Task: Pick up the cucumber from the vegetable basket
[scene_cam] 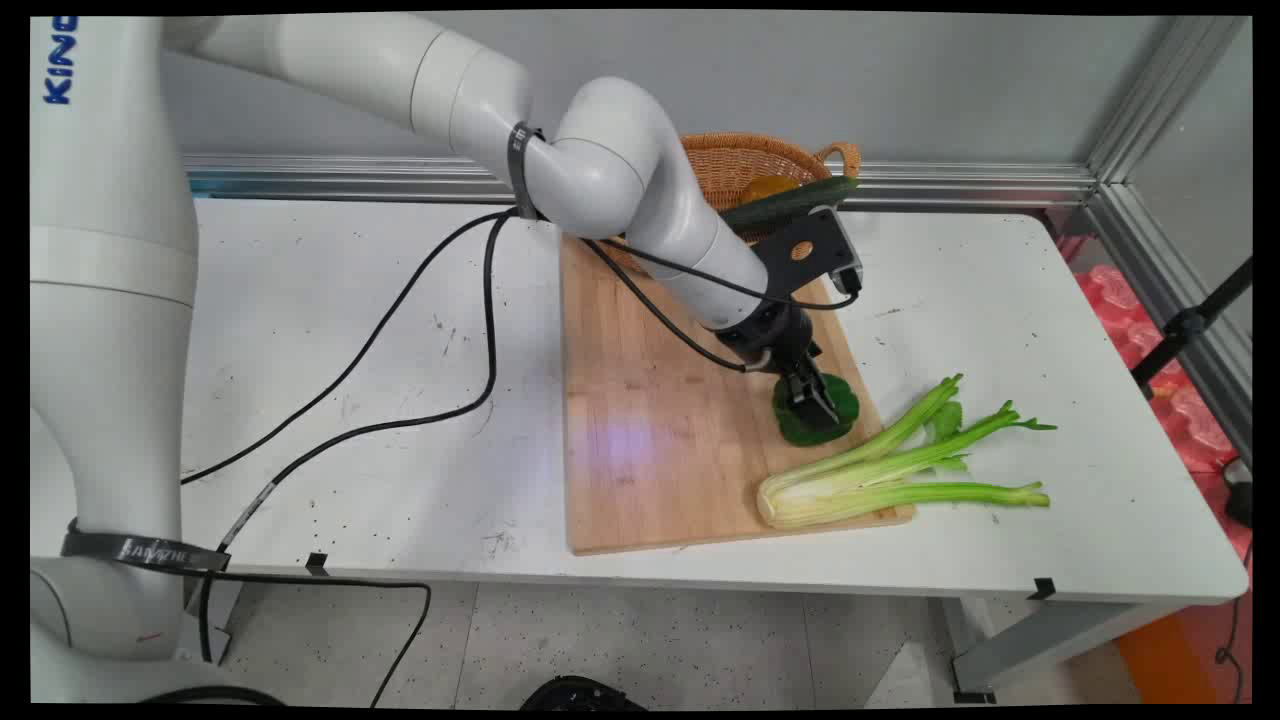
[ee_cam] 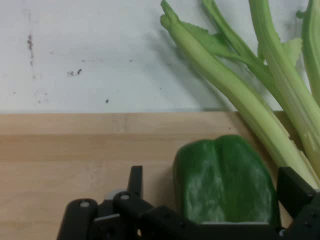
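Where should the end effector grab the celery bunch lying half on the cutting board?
Probably from above, across the thick pale base of the celery, where the stalks stay bundled. Toward the leafy tips they splay apart. The base lies on the cutting board, just in front of the green pepper.

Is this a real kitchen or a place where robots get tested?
Probably a robot test lab, not a kitchen. The cutting board, green pepper and celery lie on a plain white table with metal framing, and the gripper trails loose cables.
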You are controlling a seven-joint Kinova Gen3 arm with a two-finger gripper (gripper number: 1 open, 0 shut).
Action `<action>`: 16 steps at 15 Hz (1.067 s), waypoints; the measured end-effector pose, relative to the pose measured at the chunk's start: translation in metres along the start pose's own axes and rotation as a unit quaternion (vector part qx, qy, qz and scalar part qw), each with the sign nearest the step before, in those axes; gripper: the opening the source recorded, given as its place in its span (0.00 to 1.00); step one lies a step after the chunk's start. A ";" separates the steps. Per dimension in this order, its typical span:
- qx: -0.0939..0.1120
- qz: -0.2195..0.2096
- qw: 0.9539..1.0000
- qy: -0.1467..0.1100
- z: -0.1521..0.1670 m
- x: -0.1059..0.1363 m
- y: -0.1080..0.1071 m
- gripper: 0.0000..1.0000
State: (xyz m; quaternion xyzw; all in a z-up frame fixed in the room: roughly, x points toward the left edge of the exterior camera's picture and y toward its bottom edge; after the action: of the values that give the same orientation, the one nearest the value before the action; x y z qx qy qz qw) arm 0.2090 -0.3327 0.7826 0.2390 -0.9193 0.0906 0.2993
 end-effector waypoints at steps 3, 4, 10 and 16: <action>0.003 -0.006 1.000 0.005 -0.005 0.008 -0.007 1.00; 0.003 -0.011 1.000 0.007 -0.009 0.013 -0.011 1.00; -0.002 -0.028 1.000 0.011 -0.040 0.031 -0.035 1.00; -0.001 -0.032 0.999 -0.013 -0.075 0.022 -0.066 1.00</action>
State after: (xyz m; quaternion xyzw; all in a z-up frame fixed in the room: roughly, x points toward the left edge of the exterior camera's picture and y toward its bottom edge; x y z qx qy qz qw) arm 0.2642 -0.3757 0.8572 0.2695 -0.9149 0.0769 0.2906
